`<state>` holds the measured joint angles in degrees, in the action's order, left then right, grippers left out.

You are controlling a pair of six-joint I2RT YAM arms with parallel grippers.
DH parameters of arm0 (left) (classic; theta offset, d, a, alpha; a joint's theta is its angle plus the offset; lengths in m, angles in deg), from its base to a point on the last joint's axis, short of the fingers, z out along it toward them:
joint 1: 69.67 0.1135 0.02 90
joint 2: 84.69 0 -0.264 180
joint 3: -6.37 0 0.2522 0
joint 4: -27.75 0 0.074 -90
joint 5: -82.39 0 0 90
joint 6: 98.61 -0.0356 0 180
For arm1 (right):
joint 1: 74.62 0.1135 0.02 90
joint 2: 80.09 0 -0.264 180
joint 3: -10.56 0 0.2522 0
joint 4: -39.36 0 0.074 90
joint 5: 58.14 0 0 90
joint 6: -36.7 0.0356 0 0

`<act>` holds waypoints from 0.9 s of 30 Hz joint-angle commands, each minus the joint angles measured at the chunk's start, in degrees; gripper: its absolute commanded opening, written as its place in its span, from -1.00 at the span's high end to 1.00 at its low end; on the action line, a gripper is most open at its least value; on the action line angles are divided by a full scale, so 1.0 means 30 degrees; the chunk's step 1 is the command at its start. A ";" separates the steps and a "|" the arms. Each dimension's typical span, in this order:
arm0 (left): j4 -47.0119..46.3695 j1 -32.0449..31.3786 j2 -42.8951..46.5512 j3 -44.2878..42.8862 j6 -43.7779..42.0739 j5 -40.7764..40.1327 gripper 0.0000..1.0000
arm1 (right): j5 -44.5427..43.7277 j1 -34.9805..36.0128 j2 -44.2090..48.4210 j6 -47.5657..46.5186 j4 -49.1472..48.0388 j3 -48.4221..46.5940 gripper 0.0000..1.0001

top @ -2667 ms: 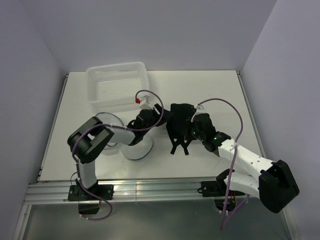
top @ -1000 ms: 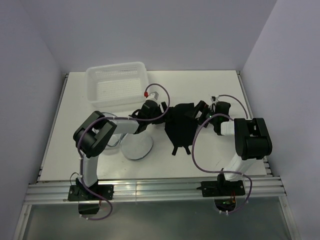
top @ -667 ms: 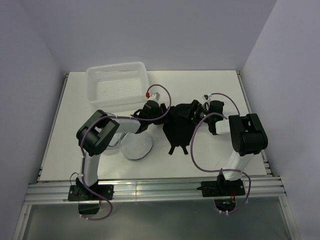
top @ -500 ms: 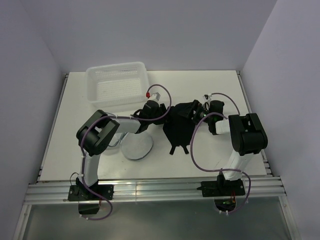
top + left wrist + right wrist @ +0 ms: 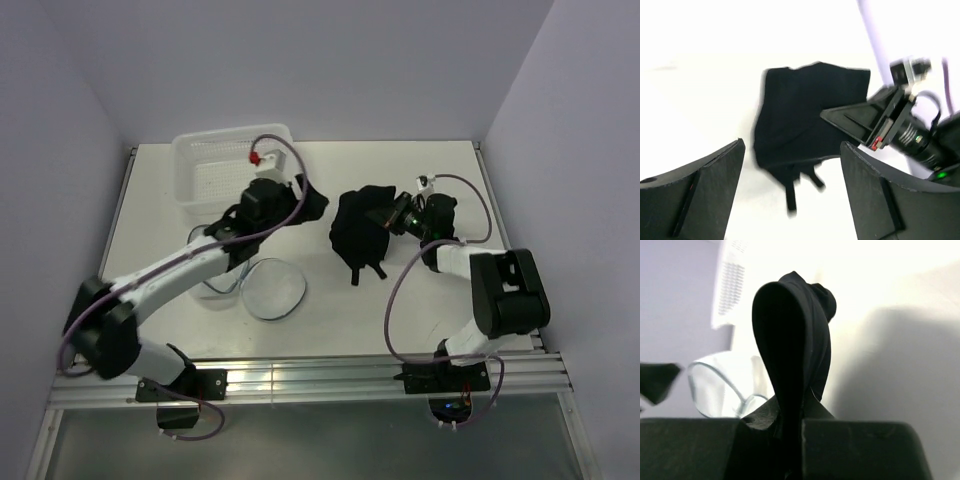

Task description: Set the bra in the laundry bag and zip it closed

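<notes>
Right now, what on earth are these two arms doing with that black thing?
The right gripper is pinched shut on a fold of the black bra, near the middle of the table. The left gripper is open and empty, facing the bra from the other side. The round mesh laundry bag, where the bra should go, lies on the table with nothing inside yet.

Probably a lab test cell: bare white table (image 5: 380,165), plain walls (image 5: 300,60).
</notes>
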<state>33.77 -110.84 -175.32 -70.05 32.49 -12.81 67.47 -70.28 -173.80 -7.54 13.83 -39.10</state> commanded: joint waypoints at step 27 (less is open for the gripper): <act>1.3307 0.7541 1.3719 0.7174 0.1329 -0.8730 -0.54 | -0.5574 0.7665 1.5183 -0.3006 0.5830 0.0834 1.00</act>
<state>77.74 -89.51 -131.94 -48.02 36.21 -40.13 51.98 -47.59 -128.47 -14.49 30.18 -36.20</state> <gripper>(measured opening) 0.770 0.086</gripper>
